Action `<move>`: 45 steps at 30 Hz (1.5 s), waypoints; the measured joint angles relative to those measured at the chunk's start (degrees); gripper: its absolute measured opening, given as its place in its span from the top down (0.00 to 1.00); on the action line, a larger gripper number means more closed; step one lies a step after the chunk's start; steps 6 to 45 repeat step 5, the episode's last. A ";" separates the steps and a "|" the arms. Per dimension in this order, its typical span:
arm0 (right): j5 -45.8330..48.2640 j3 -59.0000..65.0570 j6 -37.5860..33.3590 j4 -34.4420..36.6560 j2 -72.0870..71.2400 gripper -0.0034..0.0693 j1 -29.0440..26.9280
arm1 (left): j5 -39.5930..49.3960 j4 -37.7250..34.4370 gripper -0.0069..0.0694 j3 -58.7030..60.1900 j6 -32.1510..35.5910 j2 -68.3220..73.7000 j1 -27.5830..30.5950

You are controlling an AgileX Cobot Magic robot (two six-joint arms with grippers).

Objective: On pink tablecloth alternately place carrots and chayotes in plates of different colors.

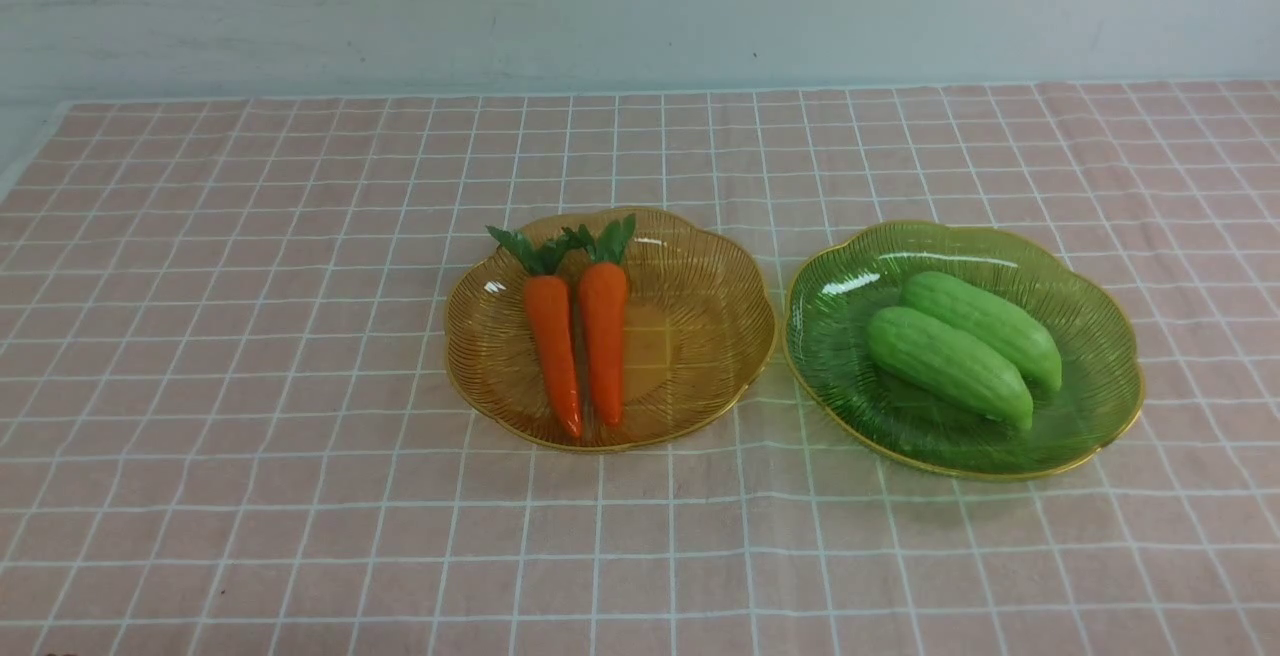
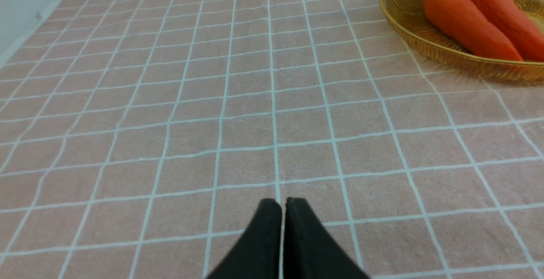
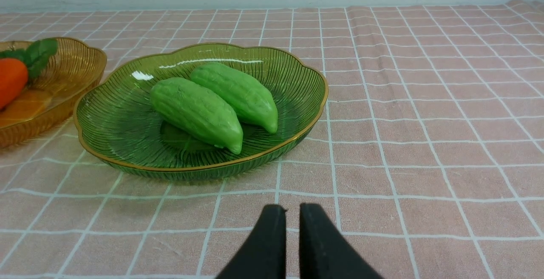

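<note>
Two glossy orange toy carrots [image 1: 577,341] with dark green leafy tops lie side by side, touching, in a translucent ribbed amber-yellow plastic plate [image 1: 700,266] with a scalloped gold rim, points toward the robot. Just to its right, rims nearly meeting, a matching green plate [image 1: 1090,336] holds two ridged light green oblong toy chayotes [image 1: 962,346], also pressed together and lying on a slant. Both plates rest on the pale pink tablecloth [image 1: 250,336], gridded with thin white lines, that covers the counter.

Neither arm reaches the front view. The left claw [image 2: 283,204] hangs over bare cloth well apart from the amber plate, its black jaws pressed together on nothing; the right claw [image 3: 292,211] sits near the green plate's rim, jaws all but closed with only a sliver of gap, likewise empty.

By the look of it, the sorting is done (each kind in its own colour).

The carrots appear hard, light and slick; their taper would likely squirt from a pinch near the tip, so the thick shoulder below the leaves seems the safer hold. The chayotes, fatter and faintly ridged with a duller skin, would probably grip best across the middle. The thin plates look light enough to skid if nudged.
</note>
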 joint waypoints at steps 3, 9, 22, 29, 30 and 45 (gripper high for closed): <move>0.00 0.00 0.00 0.00 0.00 0.89 0.00 | 0.00 0.00 0.91 0.00 0.00 0.00 0.00; 0.00 0.00 0.00 0.00 0.00 0.89 0.00 | 0.00 0.00 0.91 0.00 0.00 0.00 0.00; 0.00 0.00 0.00 0.00 0.00 0.89 0.00 | 0.00 0.00 0.91 0.00 0.00 0.00 0.00; 0.00 0.00 0.00 0.00 0.00 0.89 0.00 | 0.00 0.00 0.91 0.00 0.00 0.00 0.00; 0.00 0.00 0.00 0.00 0.00 0.89 0.00 | 0.00 0.00 0.91 0.00 0.00 0.00 0.00; 0.00 0.00 0.00 0.00 0.00 0.89 0.00 | 0.00 0.00 0.91 0.00 0.00 0.00 0.00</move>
